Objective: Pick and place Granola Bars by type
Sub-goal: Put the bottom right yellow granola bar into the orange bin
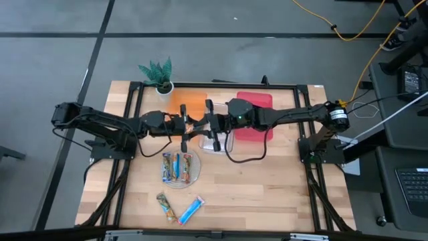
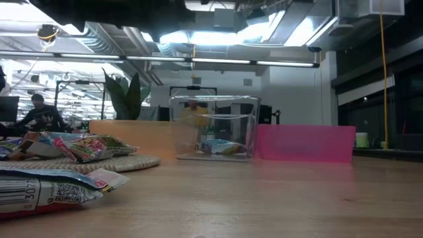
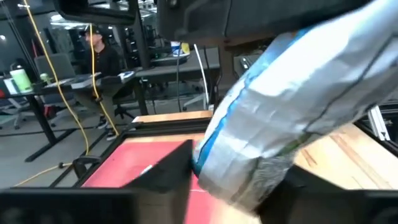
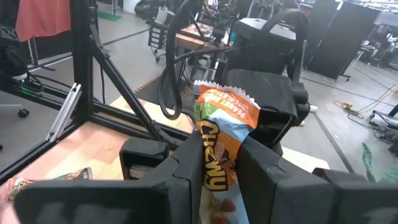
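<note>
We count 3 bars on the round clear plate near the middle of the surface: in the high view they lie side by side, blue and tan wrappers mixed. 2 more lie loose on the wood nearer the front edge, 1 tan bar and 1 blue bar, just beside each other. The low view shows at least 1 further bar inside the clear box, which stands between the orange bin and the pink bin at the back. We cannot count the box's contents exactly.

That leaves 1 bar in the air. The left gripper reaches in from the left, its arm stretched almost level, and its jaws are closing on the bar's silver-and-blue back, which fills the left wrist view. The right gripper reaches in from the right, arm also stretched out low, its jaws pinched on the same bar, its orange front showing, held upright between the 2 fingers. Both grippers meet nose to nose over the clear box, their fingers at the same bar, which passes from the right gripper to the left.

1 potted plant stands at the back left corner.
</note>
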